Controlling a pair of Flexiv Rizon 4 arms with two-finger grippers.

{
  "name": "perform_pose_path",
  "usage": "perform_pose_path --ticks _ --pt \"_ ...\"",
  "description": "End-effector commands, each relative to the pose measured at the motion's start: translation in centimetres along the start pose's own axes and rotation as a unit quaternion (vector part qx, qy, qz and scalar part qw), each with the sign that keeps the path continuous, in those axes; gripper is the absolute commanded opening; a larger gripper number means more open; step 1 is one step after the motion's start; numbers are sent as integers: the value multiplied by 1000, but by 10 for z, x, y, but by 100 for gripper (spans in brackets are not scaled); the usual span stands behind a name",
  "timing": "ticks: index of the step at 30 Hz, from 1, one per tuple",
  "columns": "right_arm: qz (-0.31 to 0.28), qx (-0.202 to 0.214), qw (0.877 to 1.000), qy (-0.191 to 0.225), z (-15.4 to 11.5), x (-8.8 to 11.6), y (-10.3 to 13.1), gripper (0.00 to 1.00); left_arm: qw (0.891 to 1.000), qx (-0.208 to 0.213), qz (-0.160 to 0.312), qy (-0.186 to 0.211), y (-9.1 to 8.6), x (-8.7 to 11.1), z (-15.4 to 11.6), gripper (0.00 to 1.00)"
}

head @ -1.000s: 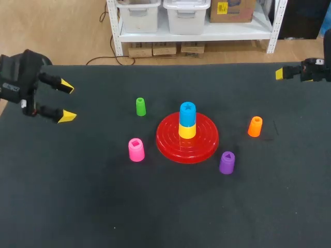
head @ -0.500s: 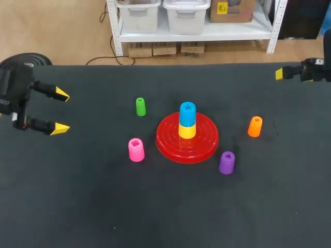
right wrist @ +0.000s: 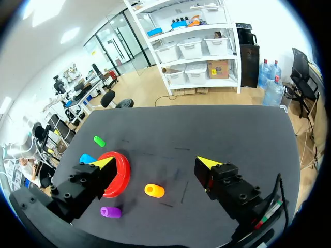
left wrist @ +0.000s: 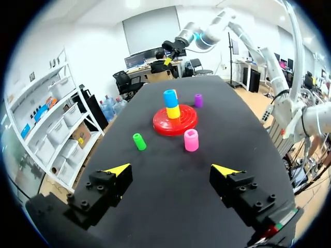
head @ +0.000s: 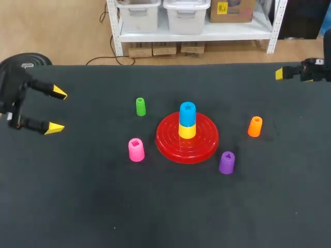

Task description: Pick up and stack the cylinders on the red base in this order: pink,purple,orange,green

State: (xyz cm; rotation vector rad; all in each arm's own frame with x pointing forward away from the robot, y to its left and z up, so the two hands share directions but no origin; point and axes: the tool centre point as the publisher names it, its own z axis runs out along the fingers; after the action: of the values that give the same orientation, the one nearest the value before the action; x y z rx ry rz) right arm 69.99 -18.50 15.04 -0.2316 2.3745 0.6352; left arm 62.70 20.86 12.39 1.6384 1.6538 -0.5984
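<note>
Head view shows the round red plastic base [head: 170,147] just right of the frame's centre on the black cloth-covered table [head: 155,217], already carrying a yellow plastic cylinder [head: 187,131] with a blue plastic cylinder [head: 187,113] on top. The small pink plastic cylinder [head: 136,150], first in the order, stands upright just left of the base and apart from it. The green plastic cylinder [head: 140,106] stands above it in the frame, the purple plastic cylinder [head: 226,162] at the base's lower right, and the orange plastic cylinder [head: 254,126] to the right. The left gripper [head: 56,110] hangs at the far left edge, its fingers spread wide with nothing between them, well apart from the pink piece. In its own wrist view the right gripper [right wrist: 156,163] is likewise spread wide and empty, the orange piece lying ahead on the cloth. The pink cylinder looks light, stiff and hollow (a square opening shows in its top), with smooth walls that could slip or tip. A level pinch across its round sides at mid-height seems safest. In the head view the right arm is cut off at the upper right corner, with only one yellow tip showing. Any peg on the base is hidden under the stacked pieces. Whether the pink piece is open underneath cannot be told, and one finger blocks it in the right wrist view.
</note>
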Motion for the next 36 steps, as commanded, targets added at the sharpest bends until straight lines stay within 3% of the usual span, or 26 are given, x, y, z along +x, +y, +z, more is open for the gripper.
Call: perform_pose_path --ticks 1,4,6,20,22,26,30,36 --pt "0 0 1000 0 0 0 0 100 1000 -5 -14 6 6 -4 2 100" --pt "0 0 1000 0 0 0 0 100 999 -22 -43 12 9 -7 3 100" --pt "0 0 1000 0 0 0 0 100 999 -11 -49 -5 7 -9 1 100" --pt "0 0 1000 0 0 0 0 100 999 -7 -37 -5 1 -9 4 100" --pt "-36 48 998 17 -4 -9 1 100 999 -7 -37 -5 1 -9 4 100" --pt "-145 64 987 30 -13 -31 38 100 999 -7 -37 -5 1 -9 4 100" --pt "-250 12 966 72 -3 -43 91 100 999 -7 -37 -5 1 -9 4 100" --pt "-344 -50 930 124 20 -37 153 100 999 -7 -37 -5 1 -9 4 100"
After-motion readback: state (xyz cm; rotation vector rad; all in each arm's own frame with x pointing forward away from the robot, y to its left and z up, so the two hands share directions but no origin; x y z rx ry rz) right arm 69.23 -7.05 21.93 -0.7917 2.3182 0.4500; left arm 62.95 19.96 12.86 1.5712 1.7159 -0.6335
